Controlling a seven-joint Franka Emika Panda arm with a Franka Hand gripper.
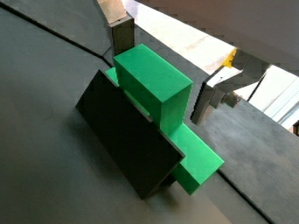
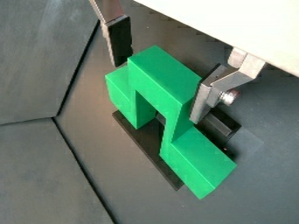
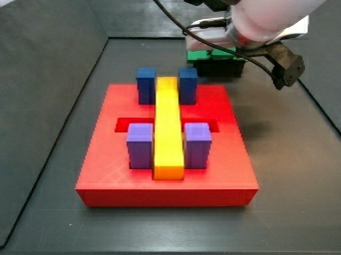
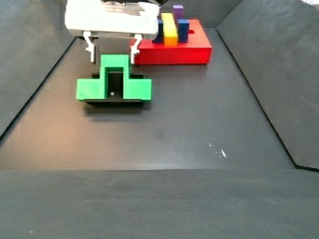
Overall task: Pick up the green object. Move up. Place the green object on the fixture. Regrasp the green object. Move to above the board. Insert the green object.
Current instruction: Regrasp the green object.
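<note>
We see the green object [image 2: 163,109] resting on the fixture [image 1: 122,136], its raised middle block standing directly between the gripper [image 2: 163,66] fingers. The 2 fingers [image 2: 117,39] are spread, one on each side, not touching. We judge the regrasp needs only closing.

A red board [image 3: 167,169] fills the middle of the dark floor. A yellow bar [image 3: 168,125] runs along its centre, between blue blocks [image 3: 147,83] and purple blocks [image 3: 140,147]. Behind it, the white arm's gripper [image 3: 217,50] hangs over the green object [image 3: 213,58].
</note>
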